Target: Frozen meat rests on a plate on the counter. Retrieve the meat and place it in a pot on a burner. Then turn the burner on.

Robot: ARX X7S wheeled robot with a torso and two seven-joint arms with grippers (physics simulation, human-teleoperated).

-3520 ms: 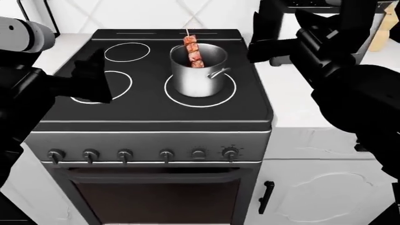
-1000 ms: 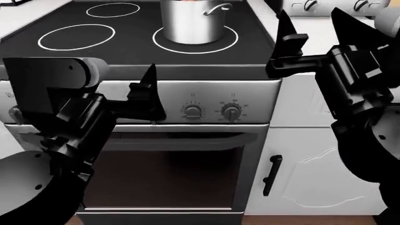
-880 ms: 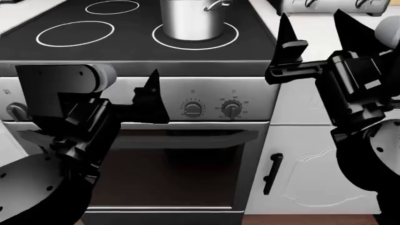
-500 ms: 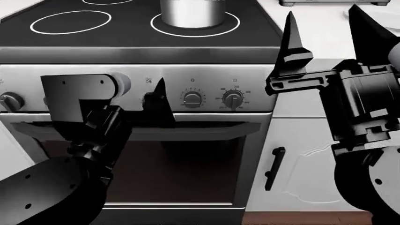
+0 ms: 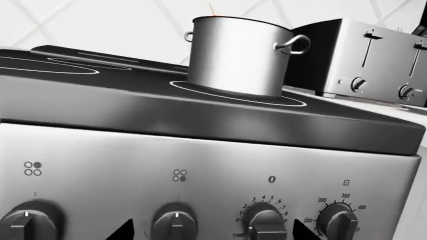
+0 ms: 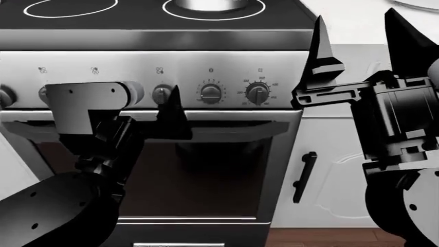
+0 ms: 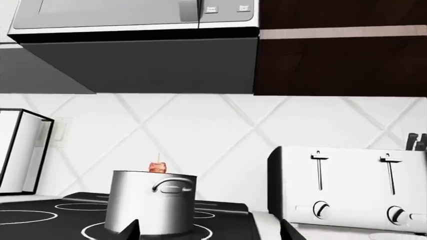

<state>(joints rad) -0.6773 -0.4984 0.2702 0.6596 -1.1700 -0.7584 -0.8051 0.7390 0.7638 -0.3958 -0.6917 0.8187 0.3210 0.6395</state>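
Observation:
The steel pot point(image 5: 240, 55) stands on the black cooktop inside a white burner point(image 5: 267, 99) ring. The meat point(image 7: 157, 167) sticks out of the pot point(image 7: 152, 202), its skewer tip just showing above the rim. My left gripper point(image 5: 213, 234) is open, close in front of the stove's control panel, its tips either side of two knobs point(image 5: 175, 225). In the head view my left gripper point(image 6: 147, 105) hangs level with the knob row point(image 6: 211, 92). My right gripper point(image 6: 360, 46) is open and empty, raised in front of the counter point(image 6: 357, 20) to the right of the stove. A pale plate point(image 7: 395, 236) rim shows by the toaster.
A chrome toaster point(image 5: 367, 60) sits on the counter right of the cooktop. The oven door point(image 6: 192, 175) and a white cabinet with a black handle point(image 6: 304, 177) lie below. A microwave point(image 7: 133, 15) hangs above the stove. Other burner rings point(image 6: 69, 7) mark the cooktop's left side.
The head view has dropped lower, so the stove front and knobs now fill it and the pot has slid out at the top. My left gripper sits nearer the knobs. Both grippers stay open.

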